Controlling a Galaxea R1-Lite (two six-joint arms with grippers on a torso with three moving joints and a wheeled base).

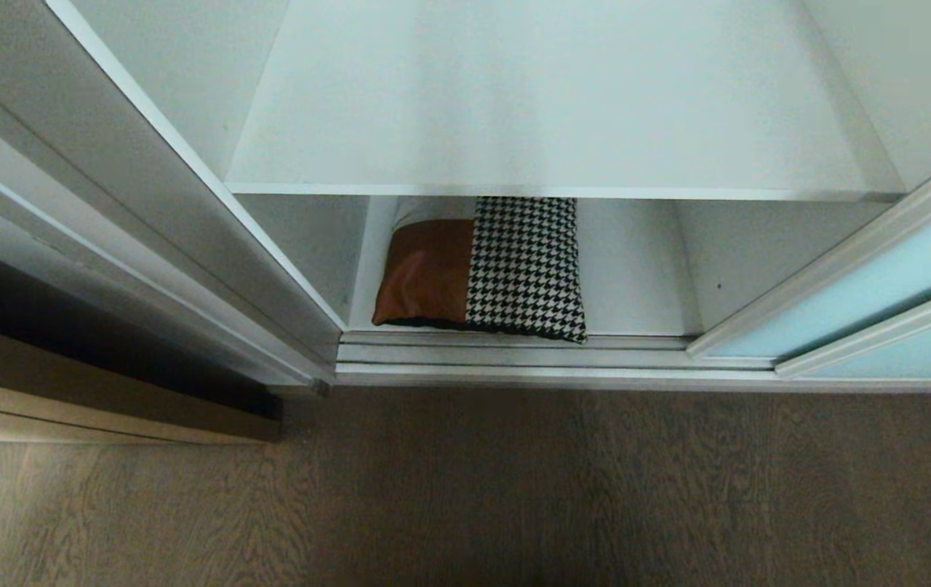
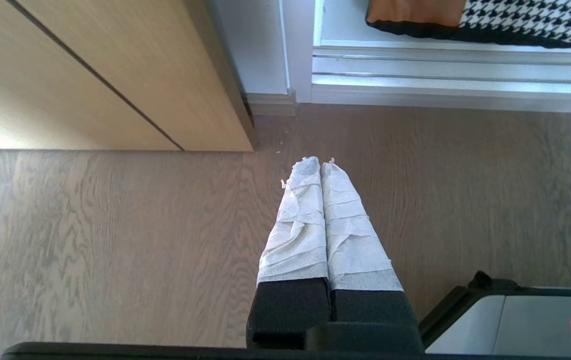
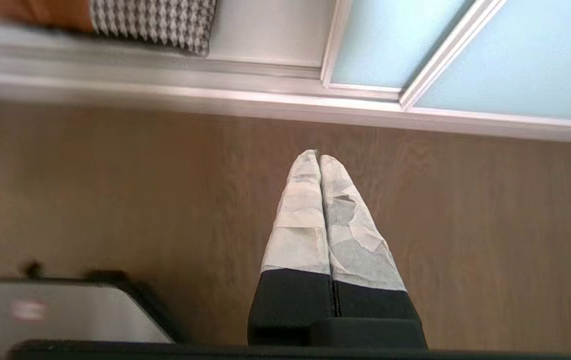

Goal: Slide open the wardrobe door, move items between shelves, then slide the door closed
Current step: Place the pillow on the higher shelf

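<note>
A white wardrobe stands open, seen from above. The sliding wardrobe door (image 1: 865, 297), a frosted pale blue glass panel in a slim silver-white frame, is pushed over to the right, leaving the interior exposed. Inside, 2 white shelves are visible: an upper shelf (image 1: 547, 106) that is bare, and a bottom shelf (image 1: 637, 269) below it. A patchwork pillow (image 1: 486, 273) of tan-brown and black-and-white houndstooth fabric lies flat on the bottom shelf, toward its left side, its front edge touching the silver door track (image 1: 514, 352). A grey-brown wooden floor (image 1: 514, 489) runs in front of the wardrobe, and a light wooden cabinet (image 2: 90, 75) stands to the left.

Neither arm shows in the head view. The left gripper (image 2: 320, 162) hangs over the floor, its tape-wrapped fingers pressed together and holding nothing. The right gripper (image 3: 318, 155) hangs over the floor near the track, fingers likewise pressed together and empty.
</note>
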